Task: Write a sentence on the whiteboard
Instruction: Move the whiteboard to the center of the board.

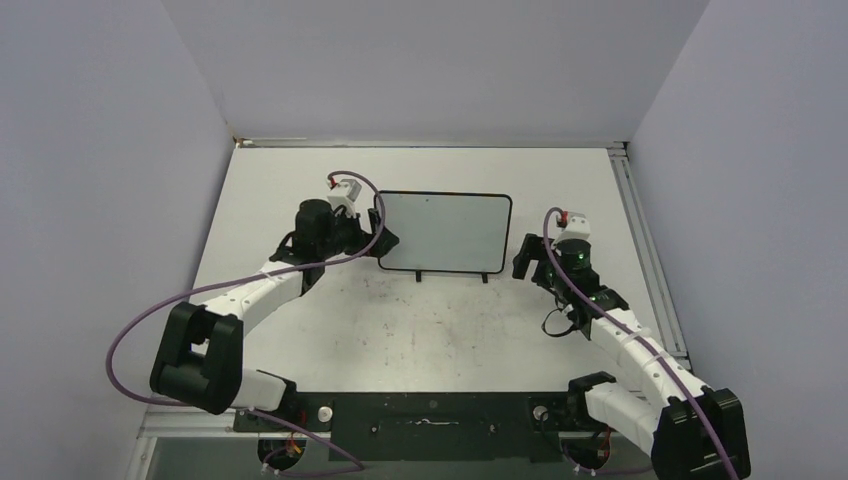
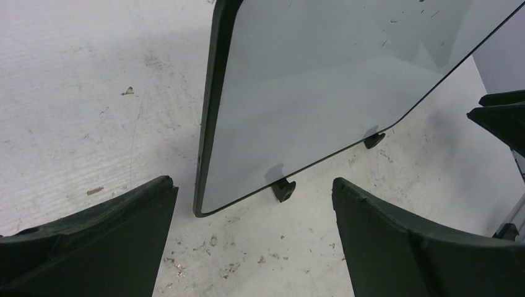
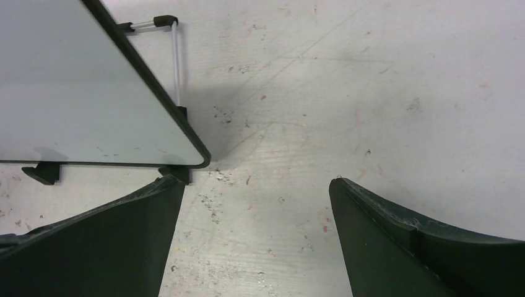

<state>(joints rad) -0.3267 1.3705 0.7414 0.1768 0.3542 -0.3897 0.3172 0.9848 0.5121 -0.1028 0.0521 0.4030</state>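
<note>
The whiteboard (image 1: 445,232) stands upright on two black feet at mid-table, glossy white in a thin black frame. Its face looks blank apart from faint specks, and the sentence is out of view. My left gripper (image 1: 384,240) is at the board's left edge, open and empty. In the left wrist view the whiteboard (image 2: 322,80) and its lower left corner sit just beyond the left gripper (image 2: 252,192). My right gripper (image 1: 527,258) is beside the board's right edge, also open and empty. The right wrist view shows the whiteboard (image 3: 74,93) just past the left finger of the right gripper (image 3: 257,182).
A wire stand (image 3: 176,62) props the board from behind. An aluminium rail (image 1: 640,240) runs along the table's right side, and grey walls close in left, right and back. The black base plate (image 1: 430,420) lies at the near edge. The tabletop is scuffed, with small red specks.
</note>
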